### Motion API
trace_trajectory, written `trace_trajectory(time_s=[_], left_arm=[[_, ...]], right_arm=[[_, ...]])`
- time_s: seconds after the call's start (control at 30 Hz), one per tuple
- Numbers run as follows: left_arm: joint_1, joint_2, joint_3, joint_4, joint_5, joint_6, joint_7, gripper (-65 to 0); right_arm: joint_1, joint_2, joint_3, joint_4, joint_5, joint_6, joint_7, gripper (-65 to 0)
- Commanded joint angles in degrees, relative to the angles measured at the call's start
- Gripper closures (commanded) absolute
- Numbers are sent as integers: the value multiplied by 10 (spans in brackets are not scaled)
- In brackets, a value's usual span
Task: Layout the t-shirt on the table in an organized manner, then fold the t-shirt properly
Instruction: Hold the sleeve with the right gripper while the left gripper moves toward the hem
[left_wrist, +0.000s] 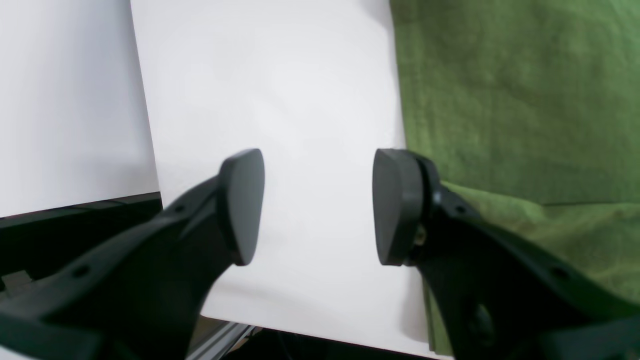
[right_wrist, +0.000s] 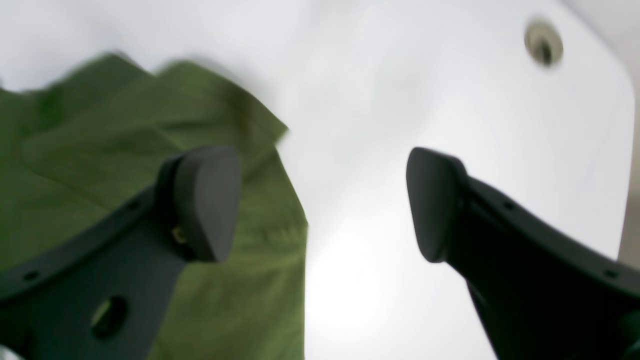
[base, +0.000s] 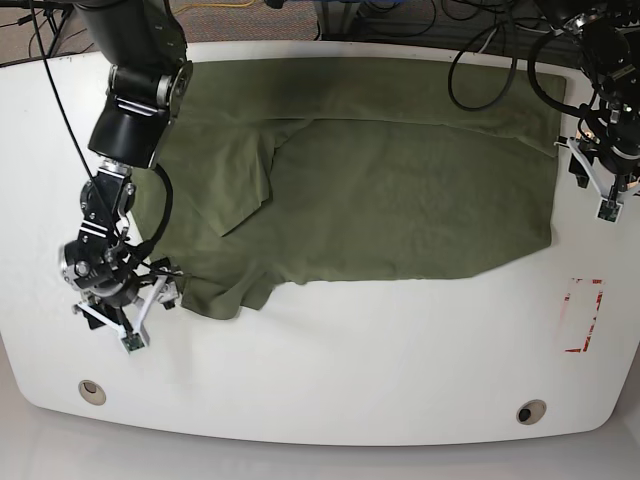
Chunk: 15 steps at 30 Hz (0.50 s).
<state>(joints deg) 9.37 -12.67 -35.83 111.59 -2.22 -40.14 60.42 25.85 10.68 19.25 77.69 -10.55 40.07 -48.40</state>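
The right wrist view is blurred throughout: the t-shirt (right_wrist: 100, 150) shows soft, smeared edges, and the grommet hole (right_wrist: 543, 42) at the far right is only a hazy ring. In the left wrist view the shirt runs off the top and right edges, and the left gripper (left_wrist: 318, 207) covers part of its near hem. In the base view the right arm (base: 135, 90) hides the shirt's far left corner, perhaps a sleeve. Both arms are cut off by the top edge. The red-and-white tape rectangle (base: 583, 315) is too small to read.
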Motion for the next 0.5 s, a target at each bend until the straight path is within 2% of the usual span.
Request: trace_trajectory(time_s=[0.0, 0.27, 0.47], left_arm=[[-6, -9, -2, 8, 0, 1, -8, -325], [-11, -8, -4, 8, 0, 1, -8, -325], [-30, -7, -5, 8, 0, 1, -8, -325]], right_arm=[[-7, 4, 30, 10, 7, -1, 12, -495], [-58, -11, 71, 7, 10, -1, 21, -495], [-74, -20, 72, -56, 55, -1, 53, -495]])
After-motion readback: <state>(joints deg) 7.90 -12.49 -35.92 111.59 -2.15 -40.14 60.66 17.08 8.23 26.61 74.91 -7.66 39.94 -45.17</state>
